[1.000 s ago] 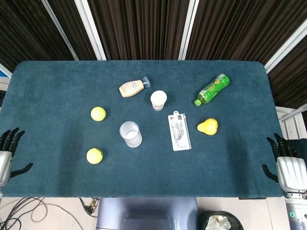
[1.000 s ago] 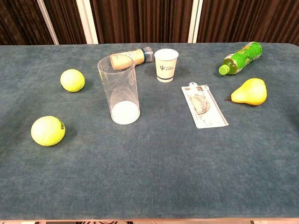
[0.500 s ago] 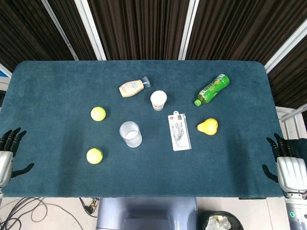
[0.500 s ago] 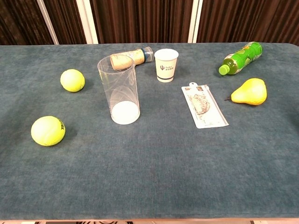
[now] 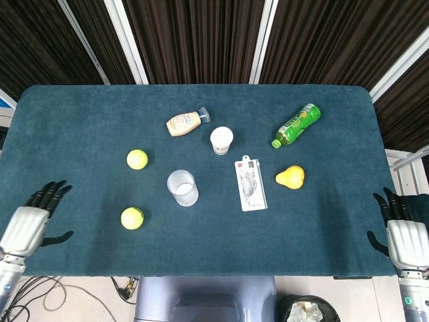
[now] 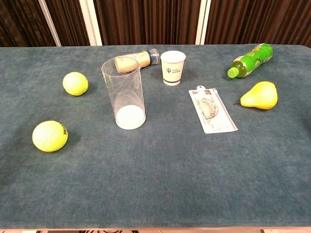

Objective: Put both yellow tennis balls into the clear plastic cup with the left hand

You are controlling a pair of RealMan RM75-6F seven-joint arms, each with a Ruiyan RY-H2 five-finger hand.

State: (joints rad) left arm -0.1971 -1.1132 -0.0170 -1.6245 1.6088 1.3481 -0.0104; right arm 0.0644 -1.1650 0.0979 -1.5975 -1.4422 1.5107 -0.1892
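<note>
Two yellow tennis balls lie on the blue table, one nearer the front and one further back. The clear plastic cup stands upright to their right, with nothing inside. My left hand hovers over the table's front left corner, open with fingers spread, well left of the front ball. My right hand hangs open off the table's front right edge. Neither hand shows in the chest view.
Behind the cup lie a beige squeeze bottle and a white paper cup. To the right sit a flat packet, a yellow pear and a green bottle on its side.
My left hand has moved right and inward, from beside the table's left edge to above its front left corner. The right hand and all objects stay put.
</note>
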